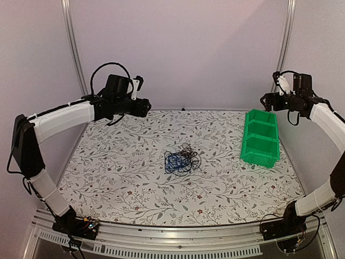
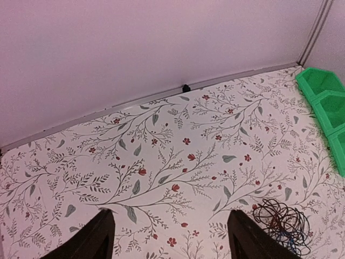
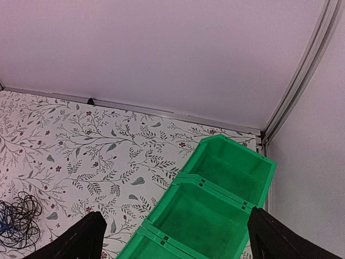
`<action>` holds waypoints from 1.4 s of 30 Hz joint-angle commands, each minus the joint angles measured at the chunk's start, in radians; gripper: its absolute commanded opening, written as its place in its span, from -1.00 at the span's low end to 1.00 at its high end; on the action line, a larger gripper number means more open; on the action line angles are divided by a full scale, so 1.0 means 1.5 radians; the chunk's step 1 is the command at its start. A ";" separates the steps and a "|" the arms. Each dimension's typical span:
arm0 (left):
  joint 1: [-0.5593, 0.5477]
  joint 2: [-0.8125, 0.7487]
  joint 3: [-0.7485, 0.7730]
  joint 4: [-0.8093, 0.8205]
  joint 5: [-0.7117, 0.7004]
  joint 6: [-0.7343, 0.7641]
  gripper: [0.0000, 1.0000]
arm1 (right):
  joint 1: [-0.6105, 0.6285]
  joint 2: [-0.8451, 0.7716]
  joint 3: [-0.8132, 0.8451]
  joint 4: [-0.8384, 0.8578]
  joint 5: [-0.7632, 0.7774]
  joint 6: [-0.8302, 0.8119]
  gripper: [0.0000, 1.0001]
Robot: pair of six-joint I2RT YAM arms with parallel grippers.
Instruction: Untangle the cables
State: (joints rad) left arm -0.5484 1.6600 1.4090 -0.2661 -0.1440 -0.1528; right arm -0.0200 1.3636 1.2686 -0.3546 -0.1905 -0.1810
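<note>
The cables [image 1: 182,159] lie below and ahead-right of the spread, empty left jaws, nearer than the wider-spread right jaws.

right gripper [image 3: 175,216]: two dark fingers [image 3: 81,243] poke in at the bottom l and r of the view, jaws wide apart. between them, just beyond: row of bright green plastic bins [image 3: 213,182], three open-top compartments joined in a line running twd the far right corner, the nearest cut off by the bottom edge. bins sit on a white tablecloth w/ grey leaf and small red flower print [image 3: 108,140]. bottom left: loose tangle of thin black cables [image 3: 21,216] w/ one blue strand, partly cut by the frame edge, well apart from the bins. plain white back wall [image 3: 161,48] behind. small black object [image 3: 90,101] at the wall's base, too small to tell what. pale metal corner post [image 3: 307,65] at right.
</note>
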 commanded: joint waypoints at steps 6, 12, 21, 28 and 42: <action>-0.075 0.040 -0.010 0.004 0.125 -0.023 0.41 | -0.004 0.064 -0.015 -0.065 -0.204 -0.125 0.77; -0.116 0.060 -0.023 -0.007 0.182 -0.060 0.29 | 0.109 0.104 -0.018 -0.087 -0.265 -0.200 0.44; -0.133 0.072 -0.077 0.005 0.220 -0.189 0.24 | 0.326 0.209 -0.029 -0.122 -0.298 -0.263 -0.10; -0.135 0.065 -0.110 0.007 0.248 -0.218 0.16 | 0.395 0.314 0.064 -0.103 -0.300 -0.243 -0.07; -0.136 -0.014 -0.144 -0.045 0.221 -0.223 0.14 | 0.399 0.514 0.234 -0.080 -0.328 -0.126 -0.09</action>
State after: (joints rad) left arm -0.7399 1.6878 1.2140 -0.3210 0.2054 -0.4732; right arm 0.5758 2.0964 1.5871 -0.4740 -0.6399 -0.4019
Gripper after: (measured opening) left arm 0.572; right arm 0.501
